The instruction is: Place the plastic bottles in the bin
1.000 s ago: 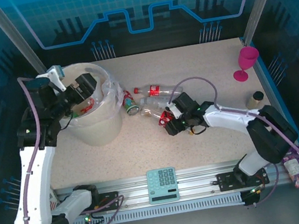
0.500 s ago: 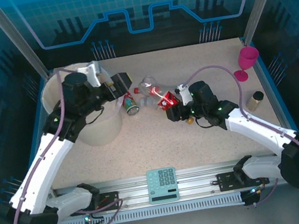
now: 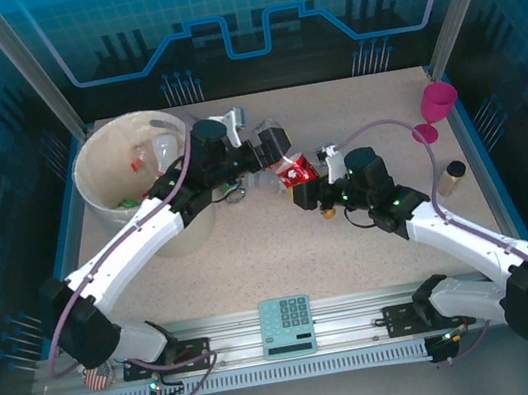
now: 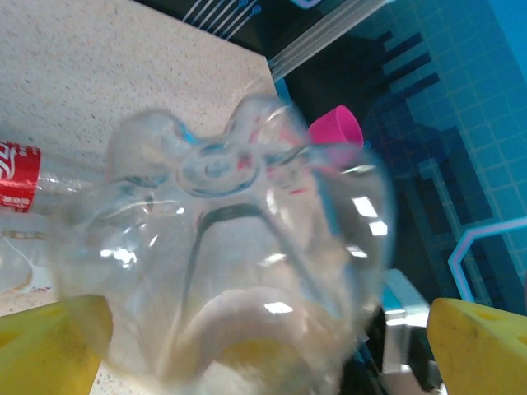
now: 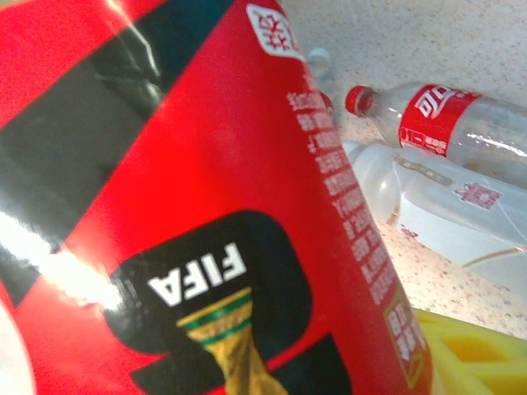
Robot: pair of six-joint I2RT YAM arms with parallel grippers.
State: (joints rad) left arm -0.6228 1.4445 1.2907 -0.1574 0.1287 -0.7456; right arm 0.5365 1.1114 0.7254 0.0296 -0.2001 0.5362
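Left jaws: spread wide either side of the base of a clear bottle (image 4: pixel 222 247), not clamped on it. Right jaws: pinching a red can (image 3: pixel 292 170) over the desk (image 3: pixel 284 255), off to the right of the bin (image 3: pixel 85 187). Nearby on the desk, another bottle (image 5: pixel 445 115) lying flat.

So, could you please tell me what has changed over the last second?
The left gripper swung rightward from over the bin and now stands open around a clear bottle. The right gripper, shut on a red can, carried it farther back over the table. Bin, pink goblet and calculator stayed put.
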